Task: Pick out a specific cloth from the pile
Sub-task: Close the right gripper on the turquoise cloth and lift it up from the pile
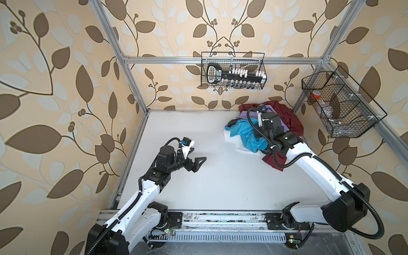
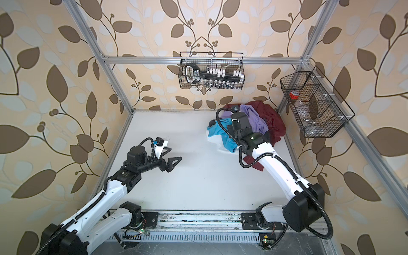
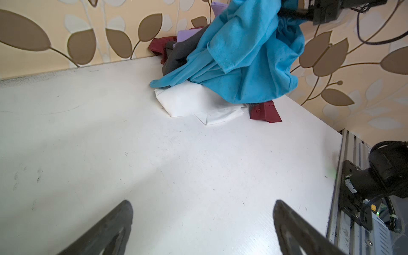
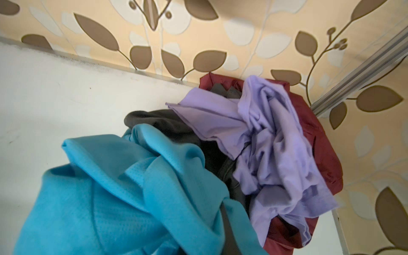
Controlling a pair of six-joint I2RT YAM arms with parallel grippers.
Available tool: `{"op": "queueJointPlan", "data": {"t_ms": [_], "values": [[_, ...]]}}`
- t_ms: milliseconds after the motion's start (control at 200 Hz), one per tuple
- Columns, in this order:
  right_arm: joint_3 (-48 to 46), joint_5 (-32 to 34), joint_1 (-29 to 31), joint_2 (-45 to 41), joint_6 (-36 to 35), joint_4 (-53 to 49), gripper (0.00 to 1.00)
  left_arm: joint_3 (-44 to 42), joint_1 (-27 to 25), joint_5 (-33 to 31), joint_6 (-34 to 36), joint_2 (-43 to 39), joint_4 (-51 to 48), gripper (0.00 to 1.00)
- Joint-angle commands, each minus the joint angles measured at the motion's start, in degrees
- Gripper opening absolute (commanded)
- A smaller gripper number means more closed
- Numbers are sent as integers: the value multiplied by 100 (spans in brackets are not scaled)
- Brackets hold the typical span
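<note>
Turquoise, fine-mesh cloth point(image 3: 242, 55) hangs in soft folds over the pile point(image 1: 289, 119) in the counter's point(image 1: 209, 181) far right corner.
The right gripper point(image 3: 287, 12) has its fingers pinched on the cloth's top. Its hem rests on crisp white fabric point(image 3: 183, 99), beside crumpled lavender cloth point(image 4: 265, 136), dark grey fabric point(image 4: 176, 123) and glossy maroon cloth point(image 4: 320, 143). The left gripper point(image 1: 197, 154) has its fingers spread wide over bare counter.

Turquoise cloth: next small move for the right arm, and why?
Probably lift straight up a bit higher. The right tool is shut on the turquoise cloth, which hangs from it, but its lower folds lie on the white cloth and against the pile, so pulling sideways now might drag others along.
</note>
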Motion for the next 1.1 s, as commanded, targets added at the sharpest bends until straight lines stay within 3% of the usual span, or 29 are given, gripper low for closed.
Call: {"op": "queueJointPlan", "data": {"t_ms": [0,410,1095], "values": [[399,319,15,-237,-186,236,0,180,-42,-26,137,-115,32,99],[906,371,20,-331,-303,378,0,179,-51,-43,150,-144,40,99],[1841,-306,197,-629,-239,506,0,121,-104,-201,172,-292,43,99]]}}
